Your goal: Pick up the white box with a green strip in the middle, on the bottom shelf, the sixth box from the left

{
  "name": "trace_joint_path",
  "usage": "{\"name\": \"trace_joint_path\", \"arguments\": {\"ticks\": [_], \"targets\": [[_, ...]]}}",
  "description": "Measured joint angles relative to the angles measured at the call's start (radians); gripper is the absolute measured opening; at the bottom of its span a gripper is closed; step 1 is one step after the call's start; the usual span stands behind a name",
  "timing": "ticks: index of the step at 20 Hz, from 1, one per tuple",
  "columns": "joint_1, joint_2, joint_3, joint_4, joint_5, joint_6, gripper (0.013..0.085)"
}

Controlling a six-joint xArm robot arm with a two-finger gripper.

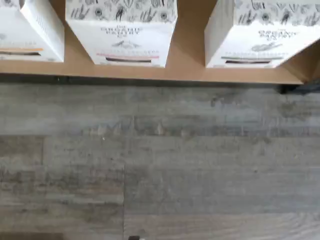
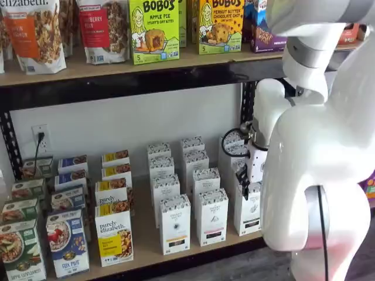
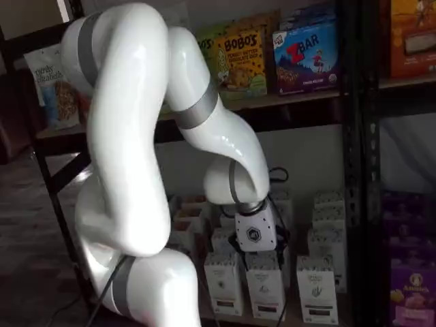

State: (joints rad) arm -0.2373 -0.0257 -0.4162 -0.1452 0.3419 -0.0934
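The work is at the approach step: nothing is gripped, and every box stands on the pale plywood bottom shelf with the black steel front rail (image 2: 143,243).

The white cardboard box with a green strip across its middle (image 2: 247,213) stands in the front row of that shelf. It is at three o'clock of two similar white cardboard boxes (image 2: 174,225), and the white robot arm (image 2: 316,175) partly hides it. The wrist view looks down on the front edge of the shelf, the grey wood-look floor (image 1: 160,165) and three white box fronts. One strip is orange, one pink, and the third is probably the green one, though it is faint.

The white-bodied claw with black fingers (image 2: 241,182) hangs just in front of the shelf, at about twelve o'clock of the target box's front face. It appears close to the box but apart from it. The fingers show only as a dark shape, but I judge the claw spread wide and empty.

The next move probably calls for centring the fingers on this box, not on the neighbour at its nine o'clock, then easing in until they straddle its sides before pressing together. The neighbouring box is close, so there is little room to drift sideways.
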Motion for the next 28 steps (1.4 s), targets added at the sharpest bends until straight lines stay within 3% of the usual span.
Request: {"name": "trace_joint_path", "arguments": {"ticks": [1, 2, 3, 7, 11, 15, 16, 28], "targets": [[0.001, 0.038, -0.018, 0.027, -0.023, -0.024, 0.085], [0.007, 0.073, -0.035, 0.086, -0.046, -0.074, 0.085], [0.01, 0.105, -0.056, 0.102, -0.055, -0.087, 0.085], [0.008, 0.2, -0.12, -0.018, -0.086, 0.028, 0.085], [0.009, 0.306, -0.202, -0.035, -0.1, 0.044, 0.085], [-0.016, 0.394, -0.289, -0.149, -0.097, 0.131, 0.085], [-0.02, 0.414, -0.31, -0.151, -0.094, 0.128, 0.085], [-0.082, 0.663, -0.612, 0.042, -0.031, -0.123, 0.085]]}}
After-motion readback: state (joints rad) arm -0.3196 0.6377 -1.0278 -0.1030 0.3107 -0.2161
